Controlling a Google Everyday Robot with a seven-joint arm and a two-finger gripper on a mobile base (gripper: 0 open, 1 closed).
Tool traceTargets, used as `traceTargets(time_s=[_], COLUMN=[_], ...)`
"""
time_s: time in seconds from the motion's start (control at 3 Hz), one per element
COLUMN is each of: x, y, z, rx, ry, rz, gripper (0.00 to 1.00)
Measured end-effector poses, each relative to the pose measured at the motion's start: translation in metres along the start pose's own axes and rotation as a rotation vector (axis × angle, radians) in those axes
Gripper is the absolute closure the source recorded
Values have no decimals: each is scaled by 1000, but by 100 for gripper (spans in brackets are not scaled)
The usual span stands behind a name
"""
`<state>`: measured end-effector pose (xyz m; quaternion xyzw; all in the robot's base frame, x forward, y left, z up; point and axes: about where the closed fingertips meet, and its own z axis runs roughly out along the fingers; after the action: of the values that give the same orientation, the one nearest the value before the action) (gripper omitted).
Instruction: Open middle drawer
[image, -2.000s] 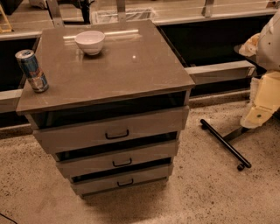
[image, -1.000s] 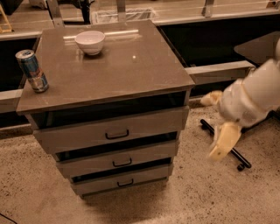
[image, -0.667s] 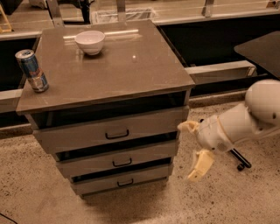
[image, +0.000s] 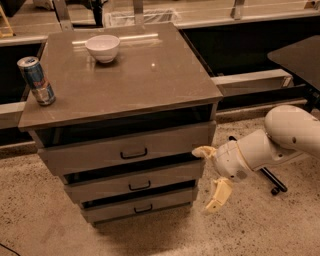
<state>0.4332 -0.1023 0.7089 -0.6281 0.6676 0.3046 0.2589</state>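
Note:
The grey cabinet has three stacked drawers. The middle drawer (image: 165, 177) is the medium-height front, with a small black pull handle (image: 139, 186). It looks pushed in like the other two. My gripper (image: 209, 175) is open, at the end of the white arm (image: 280, 137) coming in from the right. It hangs just off the cabinet's front right corner, level with the middle drawer. One cream finger (image: 202, 151) points at the corner and the other (image: 218, 196) hangs lower. It touches no handle.
The top drawer (image: 125, 150) and bottom drawer (image: 142, 207) each have a black handle. On the cabinet top (image: 150, 75) stand a white bowl (image: 102, 47) and a drink can (image: 36, 80). A black wheeled stand (image: 272, 182) lies on the speckled floor behind the arm.
My arm has swung in from the right and down, bringing the gripper from well clear of the cabinet to just beside its front right corner. The drawers have not moved.

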Motion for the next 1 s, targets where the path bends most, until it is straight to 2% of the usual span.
traceTargets(time_s=[0.33, 0.67, 1.0], x=[34, 75, 82], y=[-8, -26, -34], z=[36, 68, 74], rx=[12, 76, 103], ry=[26, 70, 81], rz=[-80, -198, -224], gripper=[0, 0, 0])
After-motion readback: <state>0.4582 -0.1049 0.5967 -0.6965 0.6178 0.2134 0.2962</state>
